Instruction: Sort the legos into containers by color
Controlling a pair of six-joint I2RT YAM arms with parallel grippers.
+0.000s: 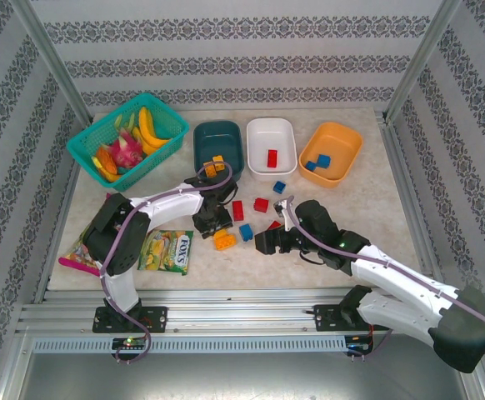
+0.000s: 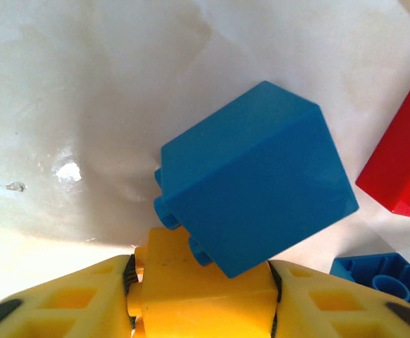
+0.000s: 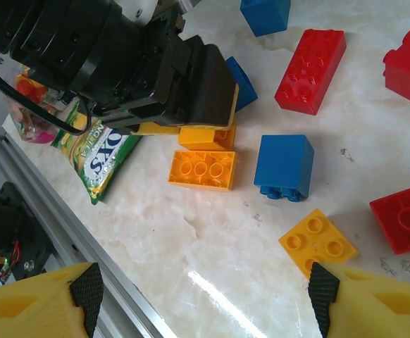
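My left gripper (image 2: 201, 282) is shut on a yellow lego (image 2: 203, 292), low over the table among the loose legos; its black body (image 3: 156, 70) also sits at the top left of the right wrist view. A blue lego (image 2: 254, 179) lies tilted just ahead of it. My right gripper (image 3: 205, 303) stands open above bare table, one fingertip (image 3: 325, 292) next to a flat yellow lego (image 3: 316, 241). The dark teal container (image 1: 218, 137) holds yellow legos, the white container (image 1: 271, 133) a red one, the orange container (image 1: 342, 142) blue ones.
A bright teal mesh basket (image 1: 88, 142) of toy fruit stands at the back left. Candy bags (image 1: 167, 250) lie at the front left by the metal rail (image 1: 226, 312). Red legos (image 3: 311, 61), blue legos (image 3: 284, 167) and an upturned yellow one (image 3: 201, 170) lie scattered mid-table.
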